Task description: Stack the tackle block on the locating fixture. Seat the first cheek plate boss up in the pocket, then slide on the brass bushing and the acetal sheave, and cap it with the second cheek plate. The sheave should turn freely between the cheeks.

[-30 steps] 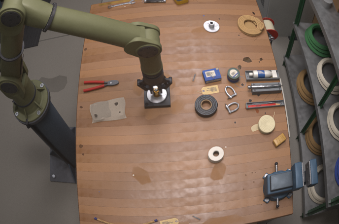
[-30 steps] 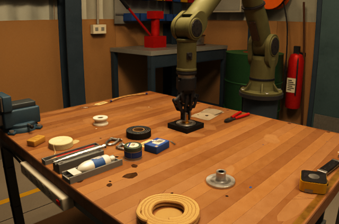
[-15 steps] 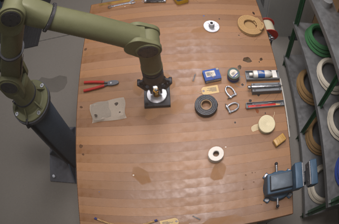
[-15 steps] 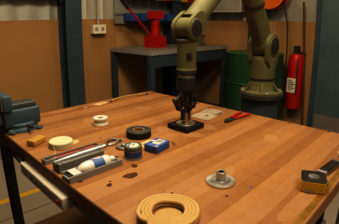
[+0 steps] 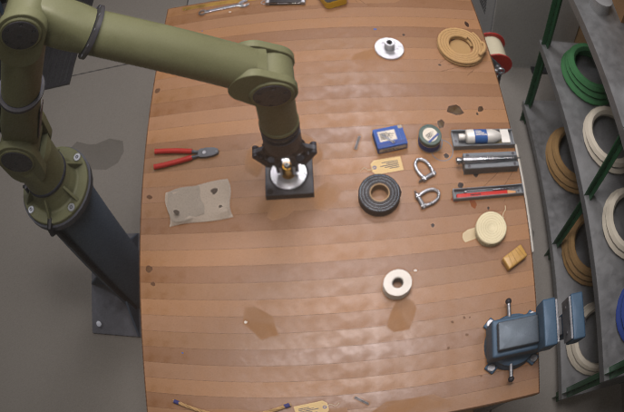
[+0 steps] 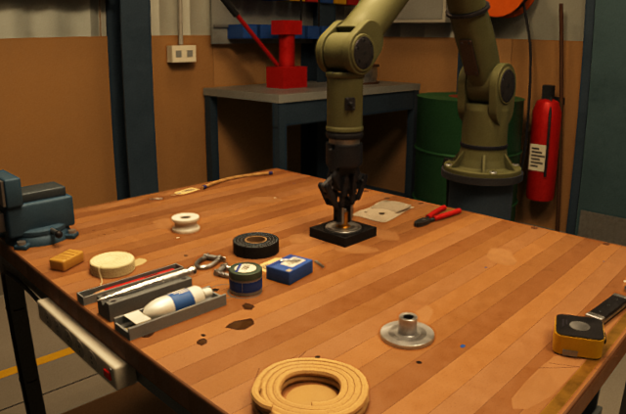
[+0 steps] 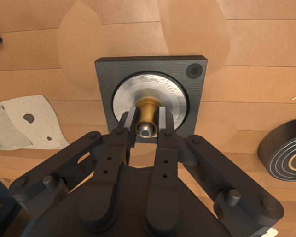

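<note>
The brass bushing (image 7: 146, 119) sits on the boss of the first cheek plate (image 7: 150, 98), and my gripper (image 7: 147, 119) stands straight above it, closed on the bushing. The plate lies in the round pocket of the dark square locating fixture (image 5: 289, 183) near the bench's middle. The white acetal sheave (image 5: 397, 284) lies flat on the bench toward the near right. The second cheek plate (image 5: 389, 48), a silver disc with its boss up, lies far off toward the back of the bench.
A roll of black tape (image 5: 379, 194) lies to the right of the fixture, with a blue box (image 5: 389, 139), a small tin and two shackles beyond it. Red pliers (image 5: 184, 155) and a stained cloth (image 5: 198, 202) lie to the fixture's left.
</note>
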`<state>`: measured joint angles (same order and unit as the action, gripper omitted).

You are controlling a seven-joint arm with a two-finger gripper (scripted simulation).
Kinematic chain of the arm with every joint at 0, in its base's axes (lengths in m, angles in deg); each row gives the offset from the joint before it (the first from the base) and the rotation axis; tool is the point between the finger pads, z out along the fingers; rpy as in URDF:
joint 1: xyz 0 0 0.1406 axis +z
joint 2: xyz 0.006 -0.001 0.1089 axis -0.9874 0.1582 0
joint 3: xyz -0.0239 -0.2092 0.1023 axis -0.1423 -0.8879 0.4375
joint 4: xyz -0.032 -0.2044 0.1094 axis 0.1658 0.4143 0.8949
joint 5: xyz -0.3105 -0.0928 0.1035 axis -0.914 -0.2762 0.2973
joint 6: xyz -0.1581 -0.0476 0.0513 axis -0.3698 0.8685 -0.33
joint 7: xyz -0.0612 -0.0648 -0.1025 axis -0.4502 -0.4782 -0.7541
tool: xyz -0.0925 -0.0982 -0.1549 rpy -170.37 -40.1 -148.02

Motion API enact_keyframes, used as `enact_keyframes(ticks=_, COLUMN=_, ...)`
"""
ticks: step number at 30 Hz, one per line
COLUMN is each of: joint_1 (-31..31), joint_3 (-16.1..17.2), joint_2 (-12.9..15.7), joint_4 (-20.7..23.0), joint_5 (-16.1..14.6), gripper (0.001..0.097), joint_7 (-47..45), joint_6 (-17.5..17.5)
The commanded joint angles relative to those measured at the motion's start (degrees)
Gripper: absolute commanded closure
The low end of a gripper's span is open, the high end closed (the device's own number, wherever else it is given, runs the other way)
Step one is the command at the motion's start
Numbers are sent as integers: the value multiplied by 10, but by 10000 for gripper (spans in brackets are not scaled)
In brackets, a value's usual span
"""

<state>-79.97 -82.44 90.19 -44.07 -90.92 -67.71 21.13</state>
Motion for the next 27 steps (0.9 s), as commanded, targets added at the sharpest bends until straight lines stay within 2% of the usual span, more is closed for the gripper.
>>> enact_keyframes(ticks=1, joint_1=0, joint_3=0, joint_2=-1, joint_4=1, joint_5=0, gripper=726, joint_7=0, joint_6=0)
enact_keyframes(ticks=12, joint_1=0, joint_3=0, joint_2=0, joint_4=0, joint_5=0, gripper=506, joint_7=0, joint_6=0)
enact_keyframes(ticks=23, joint_1=0, joint_3=0, joint_2=-1, joint_4=1, joint_5=0, gripper=501, joint_7=0, joint_6=-1)
enact_keyframes(ticks=27, joint_1=0, joint_3=0, joint_2=-11, joint_4=4, joint_5=1, gripper=501, joint_7=0, joint_6=-13)
